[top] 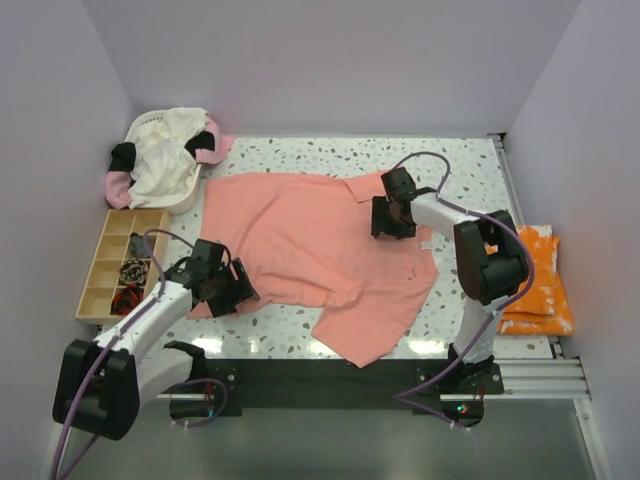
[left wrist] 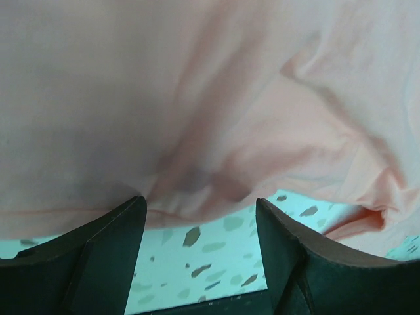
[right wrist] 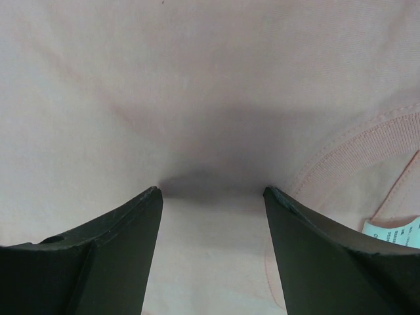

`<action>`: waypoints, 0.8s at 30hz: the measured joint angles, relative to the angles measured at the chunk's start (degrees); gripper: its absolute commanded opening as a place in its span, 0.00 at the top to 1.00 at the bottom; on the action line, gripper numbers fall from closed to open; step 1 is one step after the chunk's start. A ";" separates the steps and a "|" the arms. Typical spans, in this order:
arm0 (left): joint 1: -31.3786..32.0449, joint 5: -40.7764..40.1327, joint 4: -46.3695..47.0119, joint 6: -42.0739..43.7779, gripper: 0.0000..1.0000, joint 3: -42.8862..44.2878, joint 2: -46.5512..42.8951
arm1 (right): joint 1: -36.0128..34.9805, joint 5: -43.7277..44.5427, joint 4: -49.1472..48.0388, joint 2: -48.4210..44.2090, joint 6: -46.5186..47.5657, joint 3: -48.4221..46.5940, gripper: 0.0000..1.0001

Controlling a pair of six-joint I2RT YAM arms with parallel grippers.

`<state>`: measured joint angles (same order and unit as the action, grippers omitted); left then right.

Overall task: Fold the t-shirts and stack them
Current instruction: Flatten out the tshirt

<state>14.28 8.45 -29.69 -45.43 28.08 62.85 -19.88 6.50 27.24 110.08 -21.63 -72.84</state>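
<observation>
Left gripper [left wrist: 200, 203] at the edge of the pink shirt [top: 300, 235] and right gripper [right wrist: 211, 191] beside its collar [right wrist: 354, 154] both gape open, holding nothing, apparently placed to pinch opposite ends for folding.

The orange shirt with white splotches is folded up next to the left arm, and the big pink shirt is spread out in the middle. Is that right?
Not quite. The orange shirt with white splotches is folded up next to the right arm, not the left one, as the top external view shows. The salmon-pink shirt really is spread out in the middle.
</observation>
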 measured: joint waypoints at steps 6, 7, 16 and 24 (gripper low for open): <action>0.00 0.07 -9.99 0.17 0.27 -0.52 -6.29 | 2.32 0.74 -1.86 -3.82 -0.20 5.44 0.31; -0.02 -0.13 -11.08 0.22 0.27 -0.35 -6.51 | 2.51 1.20 -1.62 -4.33 -0.20 5.99 0.30; -0.02 -5.97 -14.64 4.83 0.00 17.22 1.22 | 2.80 1.92 5.27 -8.17 1.49 6.75 0.25; -1.75 -9.03 -3.58 12.41 0.00 41.07 18.01 | 6.58 0.02 6.19 -12.72 1.51 -3.76 0.23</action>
<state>12.53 -0.58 -33.28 -33.01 69.14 80.86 -13.30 6.52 33.43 97.36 -20.12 -76.60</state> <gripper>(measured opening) 0.997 0.787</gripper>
